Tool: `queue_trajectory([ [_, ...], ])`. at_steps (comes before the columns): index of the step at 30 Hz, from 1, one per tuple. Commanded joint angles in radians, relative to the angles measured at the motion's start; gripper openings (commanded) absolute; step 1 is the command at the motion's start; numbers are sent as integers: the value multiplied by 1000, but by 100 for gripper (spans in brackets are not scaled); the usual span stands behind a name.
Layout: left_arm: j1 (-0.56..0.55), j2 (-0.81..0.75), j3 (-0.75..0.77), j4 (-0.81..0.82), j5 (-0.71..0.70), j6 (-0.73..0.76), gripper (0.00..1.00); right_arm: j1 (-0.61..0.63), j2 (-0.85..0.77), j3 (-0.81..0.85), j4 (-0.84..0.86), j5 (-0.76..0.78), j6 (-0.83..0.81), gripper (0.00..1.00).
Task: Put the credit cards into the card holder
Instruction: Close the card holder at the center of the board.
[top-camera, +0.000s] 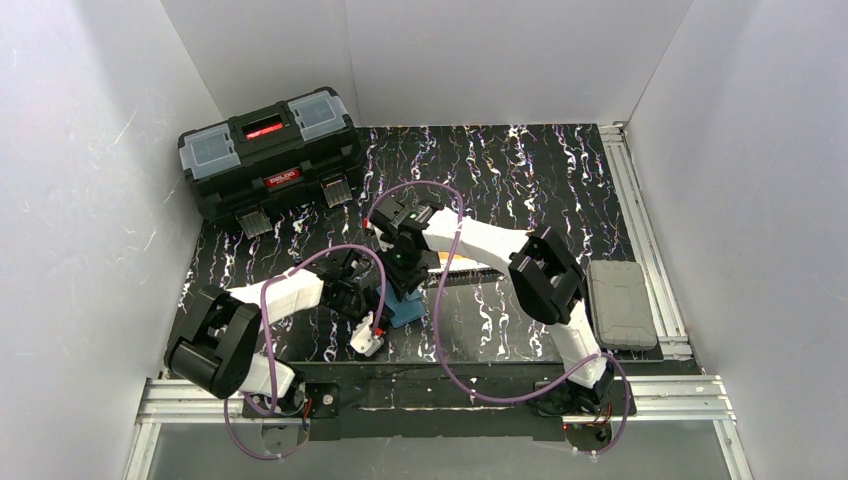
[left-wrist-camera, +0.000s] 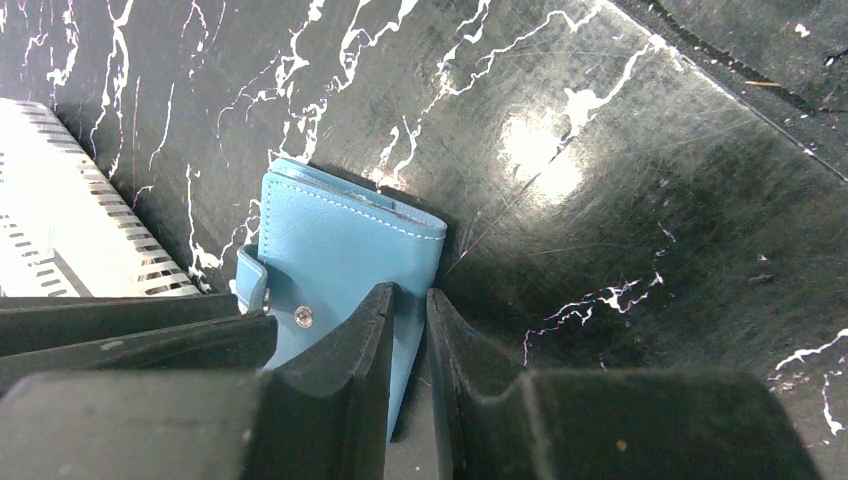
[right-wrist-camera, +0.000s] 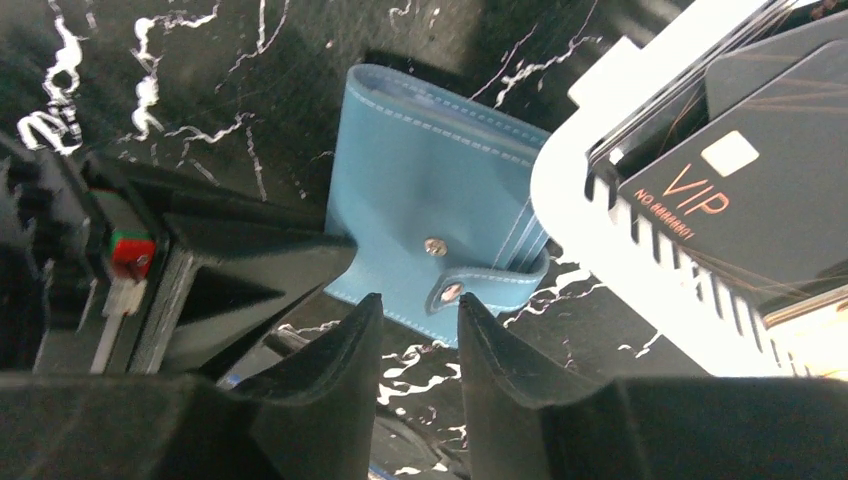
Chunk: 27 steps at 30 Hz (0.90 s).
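- One teal-blue square card holder (right-wrist-camera: 420, 190) with white stitching sits on the black white-veined table (top-camera: 520, 170), near the middle of its near half, between the two arms.
- Its snap tab wraps round one edge; the tab's button sits apart from the stud on the cover, so it is not fastened.
- Cannot tell if the holder lies flat or tilted.
- Left end effector (left-wrist-camera: 410, 300) is clenched on the card holder: one edge of the cover runs into the narrow gap between its black fingers.
- Right end effector (right-wrist-camera: 418, 302) is released, grasping nothing; its fingertips hang over the cover by the tab's button, with table showing between its fingers.
- White slotted plastic basket (right-wrist-camera: 640, 260) stands just beside the holder on the tab side.
- Black credit card (right-wrist-camera: 740, 190) with orange "VIP" lettering lies in that basket; more card edges lie around it, colours unclear.
- Black toolbox (top-camera: 270, 160) with clear lid bins and red label stands at the far left.
- Grey rectangular case (top-camera: 620, 303) lies at the right edge.
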Motion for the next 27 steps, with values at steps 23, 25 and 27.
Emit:
queue_trajectory([
  [23,-3,-17,-23,-96,-27,300,15,8,30,89,-70,132,-8,1],
  [25,-3,-18,-24,-98,-27,300,15,5,20,82,-58,122,-7,1],
  [27,-3,-19,-23,-98,-25,300,15,-1,0,62,-25,78,-5,1],
])
